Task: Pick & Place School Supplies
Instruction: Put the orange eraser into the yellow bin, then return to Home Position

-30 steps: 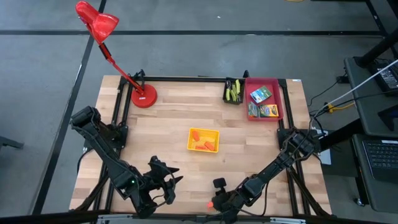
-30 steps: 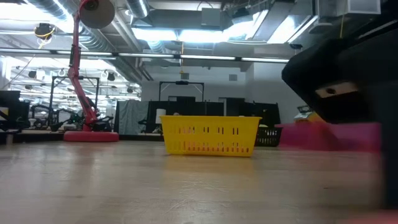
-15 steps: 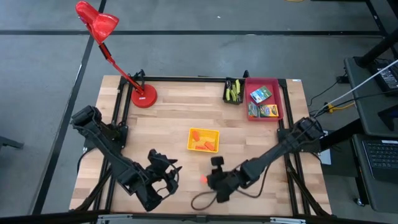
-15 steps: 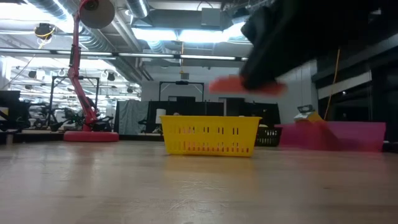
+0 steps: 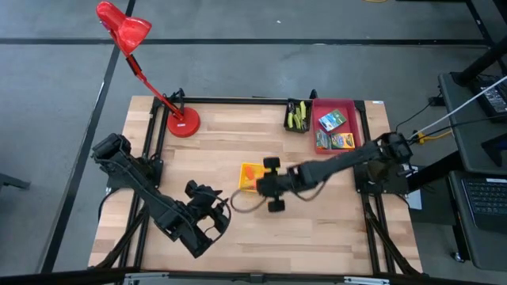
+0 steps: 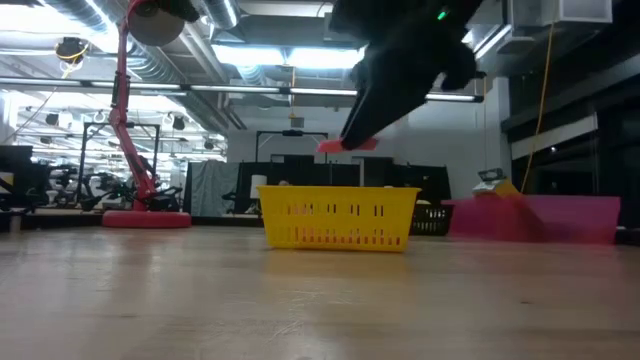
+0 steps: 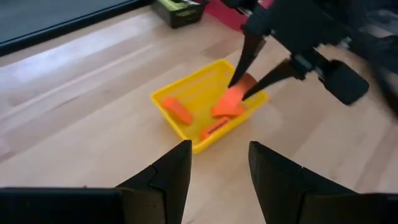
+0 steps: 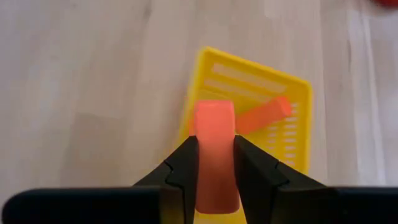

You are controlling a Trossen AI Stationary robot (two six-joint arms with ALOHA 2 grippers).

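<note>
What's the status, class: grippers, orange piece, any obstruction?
Right gripper shut on orange piece, above yellow basket. Left gripper open, waiting nearby. Nothing blocking the drop.

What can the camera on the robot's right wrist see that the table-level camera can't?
Only the right wrist view looks down into the yellow basket, showing an orange piece lying inside. Only the low view shows the red lamp and the red tray. Both show the right claw shut on another orange piece, the held piece, above that basket.
</note>
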